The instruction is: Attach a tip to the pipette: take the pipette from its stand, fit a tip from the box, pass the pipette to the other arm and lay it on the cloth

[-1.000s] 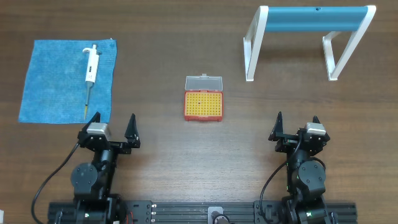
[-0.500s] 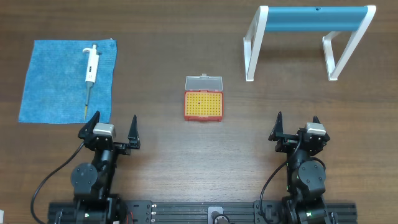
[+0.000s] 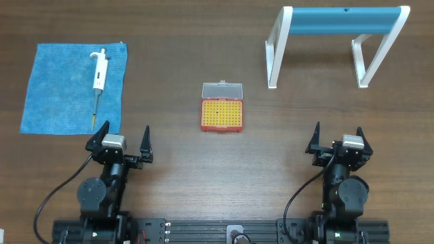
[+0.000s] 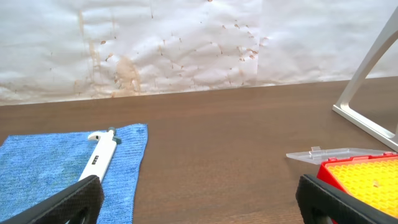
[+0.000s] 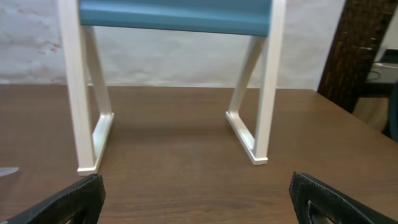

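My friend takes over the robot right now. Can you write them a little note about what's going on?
Left tool: open, empty, near its base.
Right tool: open, empty, near its base.
Pipette lies on the blue cloth, and a yellowish tip seems fitted.
Tip box sits open mid-table; stand is at the far right.
Done: apparently every step.
Left: nothing obvious.

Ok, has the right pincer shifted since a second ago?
Yes. In the top view the right pincer has swung to the right, and it now lies closer to being in line with the right leg of the stand.
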Available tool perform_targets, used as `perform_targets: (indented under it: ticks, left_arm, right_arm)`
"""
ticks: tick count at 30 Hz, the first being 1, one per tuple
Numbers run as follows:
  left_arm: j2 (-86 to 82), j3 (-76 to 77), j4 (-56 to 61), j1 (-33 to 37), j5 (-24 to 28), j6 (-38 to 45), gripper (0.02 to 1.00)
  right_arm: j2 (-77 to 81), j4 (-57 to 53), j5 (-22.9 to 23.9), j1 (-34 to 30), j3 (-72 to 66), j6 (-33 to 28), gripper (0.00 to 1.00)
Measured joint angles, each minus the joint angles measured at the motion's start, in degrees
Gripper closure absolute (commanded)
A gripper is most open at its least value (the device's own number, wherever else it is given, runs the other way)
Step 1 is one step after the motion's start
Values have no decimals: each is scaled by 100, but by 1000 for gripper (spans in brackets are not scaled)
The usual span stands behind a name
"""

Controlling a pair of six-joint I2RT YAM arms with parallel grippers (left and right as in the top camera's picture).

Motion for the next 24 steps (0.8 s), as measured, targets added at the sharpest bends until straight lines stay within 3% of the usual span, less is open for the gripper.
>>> perform_targets:
  ticks: [5, 24]
  left_arm:
    - [0, 0, 0, 0, 0, 0, 18]
    - [0, 0, 0, 0, 0, 0, 20]
  right_arm:
    - [0, -24, -426, 138, 0, -57, 27]
    - [0, -24, -476, 315, 0, -57, 29]
